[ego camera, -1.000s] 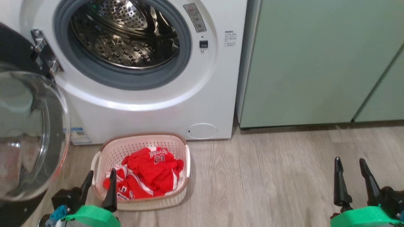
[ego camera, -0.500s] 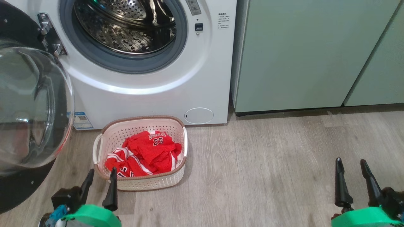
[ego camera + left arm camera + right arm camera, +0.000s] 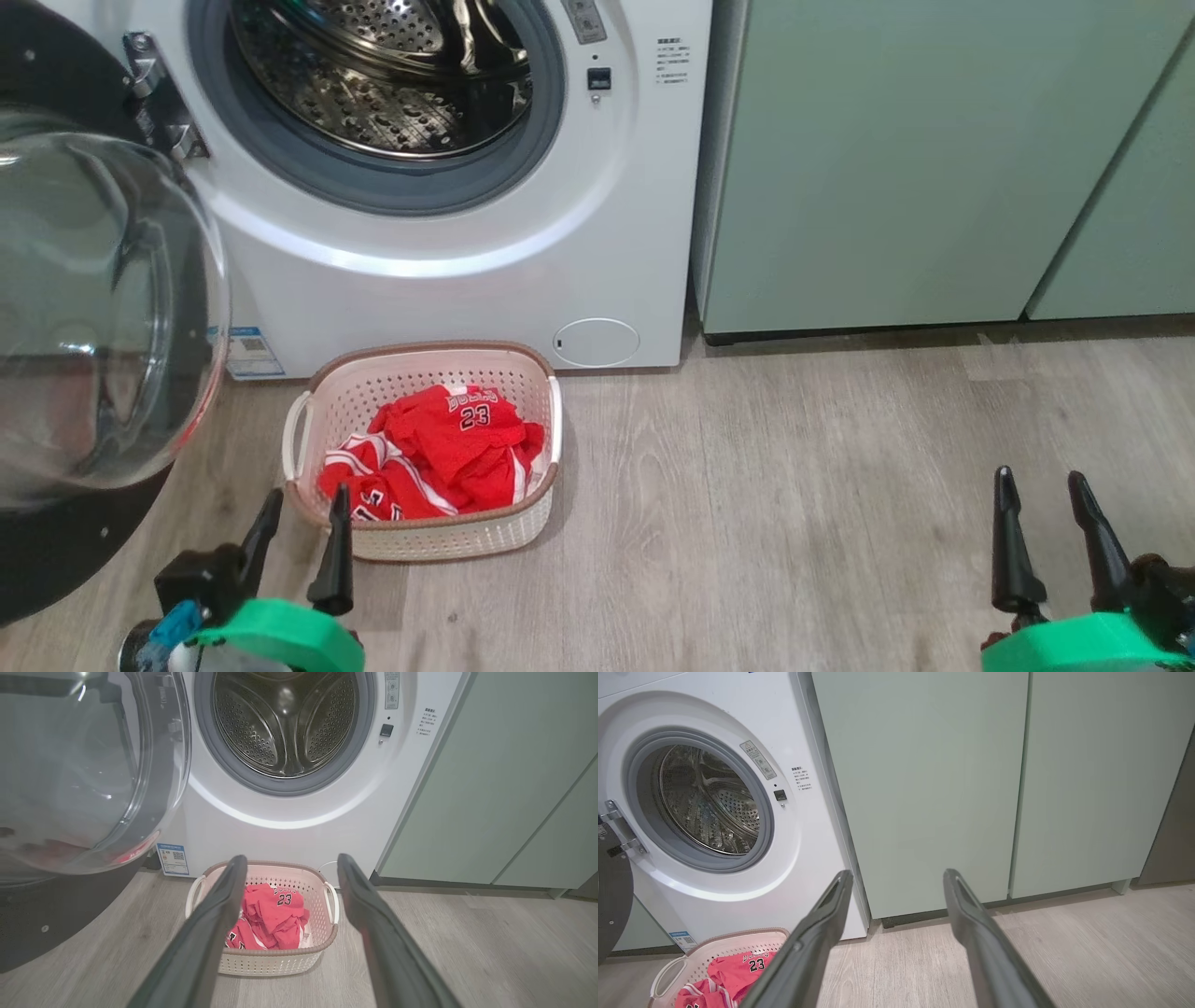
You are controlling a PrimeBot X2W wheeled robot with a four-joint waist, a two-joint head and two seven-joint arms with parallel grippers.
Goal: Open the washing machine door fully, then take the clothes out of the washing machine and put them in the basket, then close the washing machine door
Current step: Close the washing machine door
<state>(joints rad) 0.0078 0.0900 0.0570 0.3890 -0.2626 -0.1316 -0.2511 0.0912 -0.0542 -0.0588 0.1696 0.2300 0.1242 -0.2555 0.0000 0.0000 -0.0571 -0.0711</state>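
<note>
One washing machine (image 3: 448, 271), upper left of the head view, front facing the camera, with its round steel drum (image 3: 383, 75) mouth open to view. Two pale green cabinet fronts (image 3: 887, 168) fill the upper right, touching the washer's right side. Wood-look floor (image 3: 794, 485) across the lower half.

One washing machine door (image 3: 93, 308) at the left edge, hinged at the left of the opening and swung wide. Its clear bowl window bulges toward frame right, black rim behind it.

One basket (image 3: 448, 541) sits on the floor at lower centre-left, just in front of the washer, mouth up, one white handle on each side. Its long axis looks to run across the frame along the washer front, not certain.

The clothes (image 3: 448, 448) lie in the basket as one red heap with a "23" print facing up. Piece count cannot be told.

Two grippers, two fingers each, all pointing up the frame. Left gripper (image 3: 308, 493) at lower left, tips in the air short of the basket, spread wide, holding nothing. Right gripper (image 3: 1038, 474) at lower right over bare floor, spread wide, holding nothing.

Versus a second ago, washer, door and basket sit higher in frame, so the camera moved. Heap and grippers look unchanged.
</note>
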